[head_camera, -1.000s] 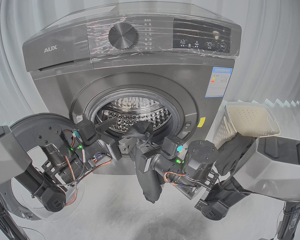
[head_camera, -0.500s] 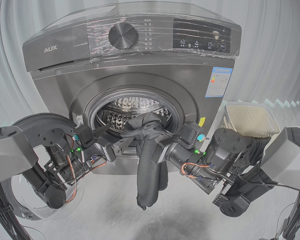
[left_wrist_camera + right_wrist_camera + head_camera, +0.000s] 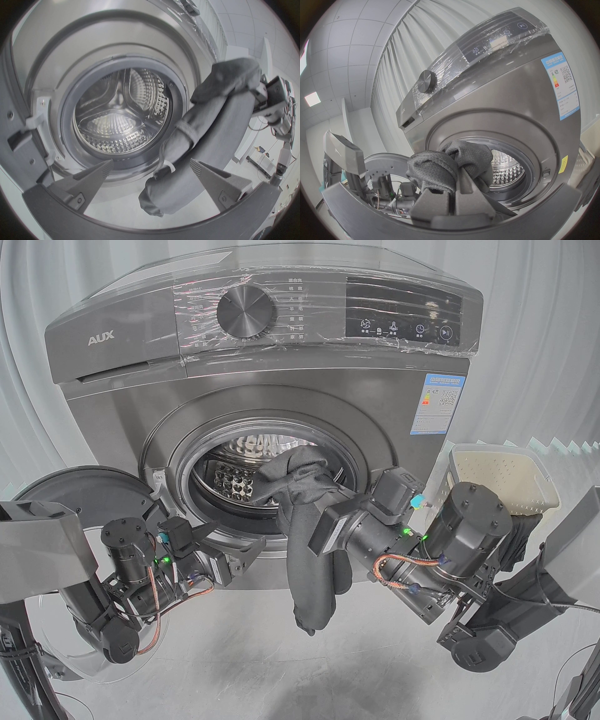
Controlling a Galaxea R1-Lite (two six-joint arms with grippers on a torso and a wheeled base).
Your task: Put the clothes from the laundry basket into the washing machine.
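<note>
Washing machine [image 3: 262,384] fills the centre of the head view, with its door [image 3: 81,496] open at lower left. A dark garment [image 3: 309,577] is clenched in the jaws of the right gripper [image 3: 454,187] at the drum mouth [image 3: 237,477], but most hangs outside, below it. I think this tail may snag there or slide out. The left gripper [image 3: 150,163], lower left, is released and empty.

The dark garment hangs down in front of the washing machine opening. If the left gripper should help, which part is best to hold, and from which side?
Probably the hanging part of the garment, about halfway down, approached from the robot's left. It hangs free as a narrow vertical fold, the open left gripper faces it, and the right gripper clamps the top bunch.
</note>
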